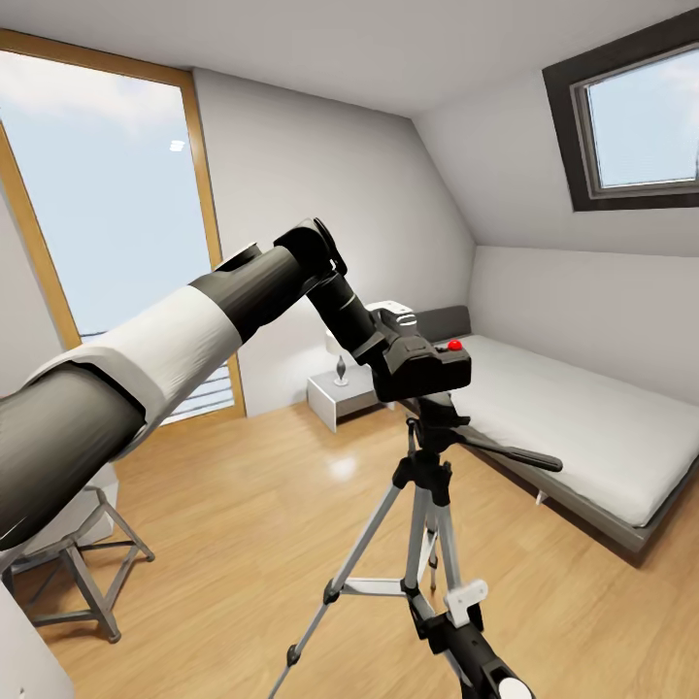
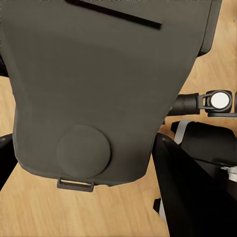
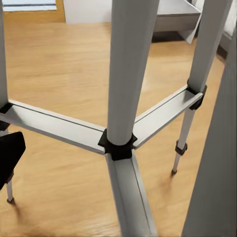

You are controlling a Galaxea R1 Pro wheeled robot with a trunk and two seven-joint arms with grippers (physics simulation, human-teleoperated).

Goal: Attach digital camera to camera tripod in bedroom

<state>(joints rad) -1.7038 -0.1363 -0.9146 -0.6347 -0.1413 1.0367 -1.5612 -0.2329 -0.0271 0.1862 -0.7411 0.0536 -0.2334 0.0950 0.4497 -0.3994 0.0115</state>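
left claw (image 1: 413, 364): closed around the digital camera (image 1: 432, 371), holding it from above
right claw (image 1: 485, 670): low beside the camera tripod (image 1: 425, 505); whether it is wide or narrow cannot be told
camera place: right on top of the tripod's black head, seemingly touching it, red button up
tripod place: on the wood floor (image 1: 243, 524), the bed (image 1: 573, 417) behind it
risk: releasing before the mount seats could drop the camera; a sideways push might tip the tripod; the right arm near the legs could knock them
writing: none readable anywhere
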